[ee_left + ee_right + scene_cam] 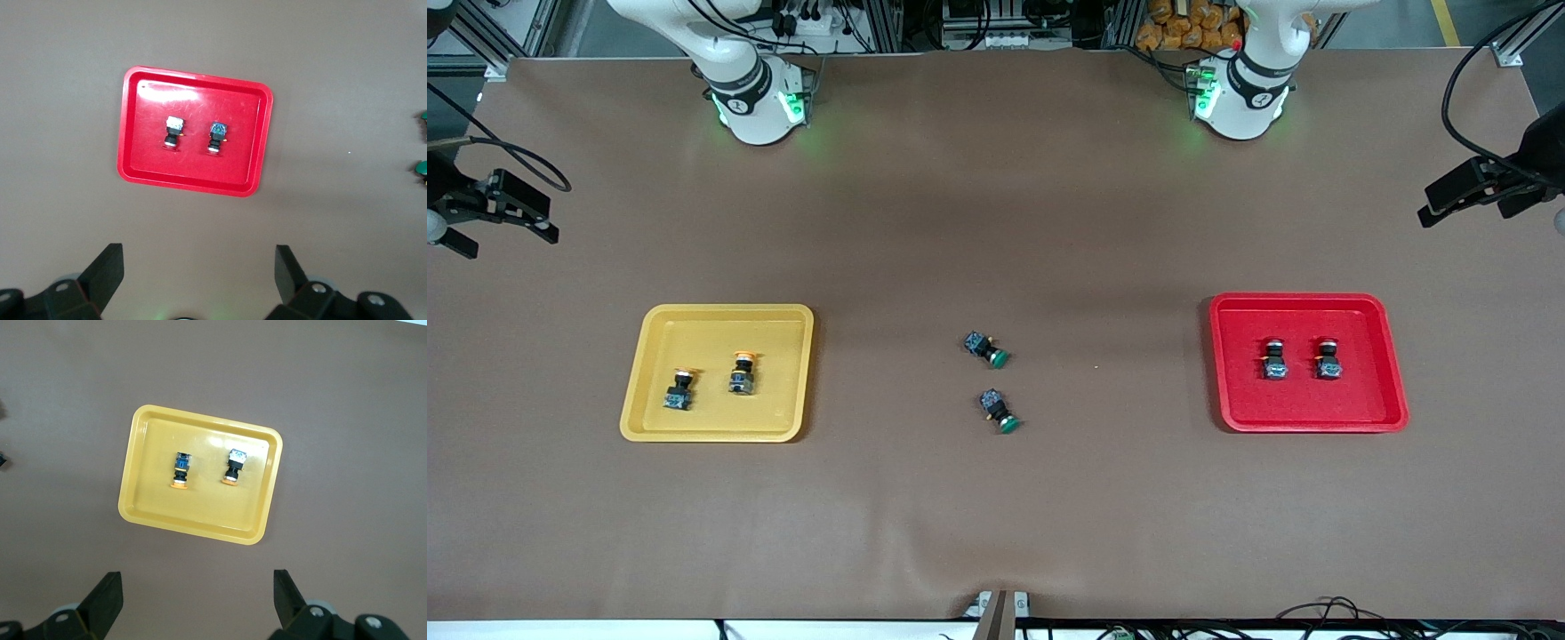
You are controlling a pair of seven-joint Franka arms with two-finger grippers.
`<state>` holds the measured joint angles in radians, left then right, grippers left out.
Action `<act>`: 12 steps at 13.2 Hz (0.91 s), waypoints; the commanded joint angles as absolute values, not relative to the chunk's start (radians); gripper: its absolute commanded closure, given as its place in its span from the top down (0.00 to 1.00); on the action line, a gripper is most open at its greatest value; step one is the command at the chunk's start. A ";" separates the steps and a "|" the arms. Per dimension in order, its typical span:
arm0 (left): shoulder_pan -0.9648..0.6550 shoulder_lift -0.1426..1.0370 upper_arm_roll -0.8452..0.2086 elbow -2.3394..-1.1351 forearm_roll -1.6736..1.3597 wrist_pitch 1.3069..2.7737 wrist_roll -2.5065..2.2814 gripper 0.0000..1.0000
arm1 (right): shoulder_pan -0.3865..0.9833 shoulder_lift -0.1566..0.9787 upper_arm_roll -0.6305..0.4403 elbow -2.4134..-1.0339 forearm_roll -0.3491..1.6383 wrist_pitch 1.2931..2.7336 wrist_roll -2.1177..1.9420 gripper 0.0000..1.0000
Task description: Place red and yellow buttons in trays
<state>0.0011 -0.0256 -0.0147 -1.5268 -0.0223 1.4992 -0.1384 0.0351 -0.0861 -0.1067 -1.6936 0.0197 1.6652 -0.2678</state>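
Note:
Two yellow-orange-capped buttons (679, 391) (742, 374) lie in the yellow tray (720, 418) toward the right arm's end of the table. Two red-capped buttons (1274, 360) (1328, 359) lie in the red tray (1307, 404) toward the left arm's end. My left gripper (198, 257) is open and empty, high over the table near the red tray (193, 170) with its two buttons (173, 131) (216, 136). My right gripper (198, 583) is open and empty, high over the table near the yellow tray (193, 517) with its two buttons (181, 470) (234, 466). Both grippers show in the front view.
Two green-capped switches (985, 348) (996, 410) lie on their sides on the brown table between the trays. My black grippers hang over the table's two ends (494, 209) (1485, 187). The arm bases (756, 98) (1240, 93) stand along the top edge.

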 commanded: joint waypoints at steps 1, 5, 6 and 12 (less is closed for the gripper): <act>0.002 -0.043 -0.009 -1.549 -0.034 1.516 -0.124 1.00 | 0.023 -0.136 -0.100 -1.712 0.009 1.628 -0.281 1.00; 0.000 -0.040 -0.009 -1.549 -0.037 1.516 -0.126 1.00 | 0.018 -0.150 -0.101 -1.704 0.012 1.592 -0.262 1.00; 0.003 -0.040 -0.009 -1.548 -0.037 1.516 -0.126 1.00 | 0.018 -0.150 -0.103 -1.692 0.014 1.568 -0.244 1.00; 0.006 -0.040 -0.009 -1.548 -0.038 1.516 -0.124 1.00 | 0.018 -0.158 -0.100 -1.667 0.035 1.517 -0.178 1.00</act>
<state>0.0023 -0.0253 -0.0117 -1.5337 -0.0223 1.5048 -0.1384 0.0342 -0.1338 -0.1122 -1.6707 0.0227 1.5322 -0.1974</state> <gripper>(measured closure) 0.000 0.000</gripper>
